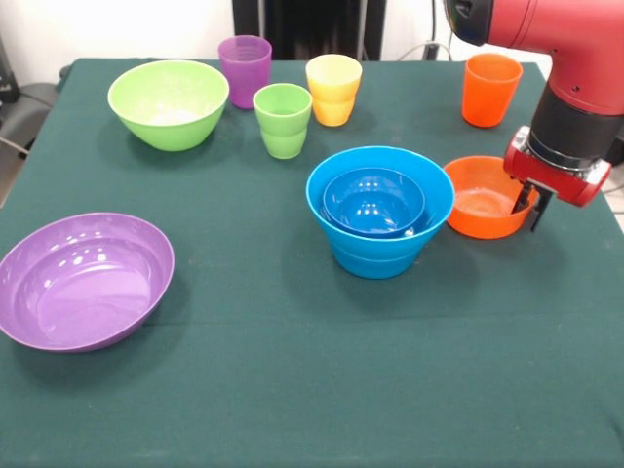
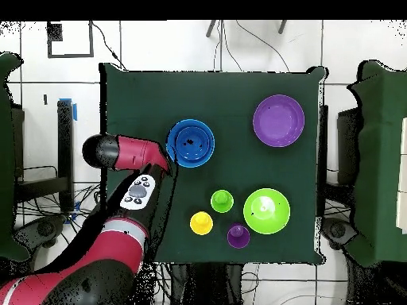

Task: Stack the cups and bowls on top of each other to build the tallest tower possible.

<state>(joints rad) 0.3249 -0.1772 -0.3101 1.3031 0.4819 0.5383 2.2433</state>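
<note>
the gripper is reaching down at the orange bowl just beside the nested blue bowls, fingers straddling its rim though i cannot tell if they're clamping, and a thin rim grip is risking a slip.

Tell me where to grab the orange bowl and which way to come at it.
Grip the orange bowl by its thin rim, from straight above with one finger inside and one outside. It sits upright and open, and its sloped, glossy wall would likely slip in a side grasp. Choose the rim on the side away from the large light blue bowl, which it nearly touches; the end effector is there.
</note>
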